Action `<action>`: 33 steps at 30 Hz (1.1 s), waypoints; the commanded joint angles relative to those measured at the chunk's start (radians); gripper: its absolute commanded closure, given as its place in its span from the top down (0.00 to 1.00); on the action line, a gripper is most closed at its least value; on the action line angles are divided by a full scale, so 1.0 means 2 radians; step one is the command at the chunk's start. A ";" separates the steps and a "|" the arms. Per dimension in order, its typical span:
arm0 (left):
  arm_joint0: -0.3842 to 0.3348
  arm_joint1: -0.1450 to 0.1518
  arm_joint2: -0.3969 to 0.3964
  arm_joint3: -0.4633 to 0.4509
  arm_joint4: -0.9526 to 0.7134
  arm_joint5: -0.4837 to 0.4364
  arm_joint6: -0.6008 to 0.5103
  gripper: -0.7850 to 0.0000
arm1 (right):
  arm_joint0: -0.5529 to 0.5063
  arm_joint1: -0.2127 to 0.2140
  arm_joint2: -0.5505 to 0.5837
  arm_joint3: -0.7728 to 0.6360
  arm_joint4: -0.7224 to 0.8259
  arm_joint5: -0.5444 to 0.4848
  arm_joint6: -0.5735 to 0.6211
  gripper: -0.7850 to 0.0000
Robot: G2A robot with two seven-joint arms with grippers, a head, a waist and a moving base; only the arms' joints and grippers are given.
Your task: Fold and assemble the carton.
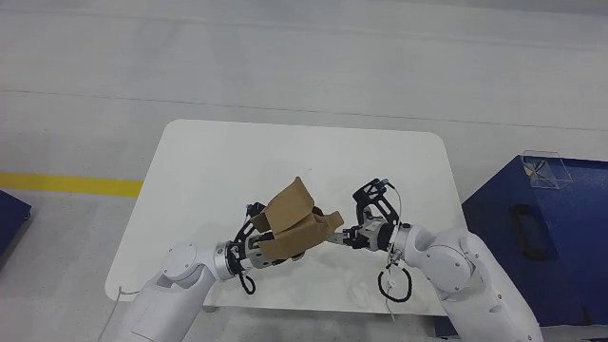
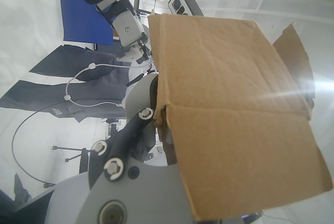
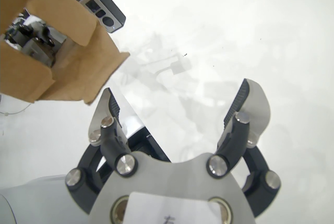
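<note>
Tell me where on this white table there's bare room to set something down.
The far half of the white rounded table, between its far edge and the brown cardboard carton, is bare, as are both side margins. The near middle is crowded: the left claw holds the carton, with the open right claw beside it.

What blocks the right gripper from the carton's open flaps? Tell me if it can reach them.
Probably yes. The right gripper is open, and the flaps of the carton sit close beside one finger with nothing between. The left gripper holds the carton from the other side.
</note>
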 commanded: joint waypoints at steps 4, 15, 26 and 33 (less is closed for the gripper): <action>0.000 0.000 0.000 0.000 0.000 0.000 0.000 0.00 | -0.003 0.001 0.015 -0.006 0.019 -0.006 -0.019 1.00; 0.000 0.000 0.000 0.000 0.000 0.000 0.000 0.00 | -0.010 0.003 0.019 -0.019 0.038 -0.020 -0.034 1.00; 0.000 0.000 0.000 0.000 0.000 0.000 0.000 0.00 | -0.010 0.004 0.025 -0.025 0.044 -0.018 -0.045 1.00; 0.000 0.000 0.000 0.000 0.000 0.000 0.000 0.00 | -0.001 0.003 0.017 -0.029 0.043 -0.011 -0.043 1.00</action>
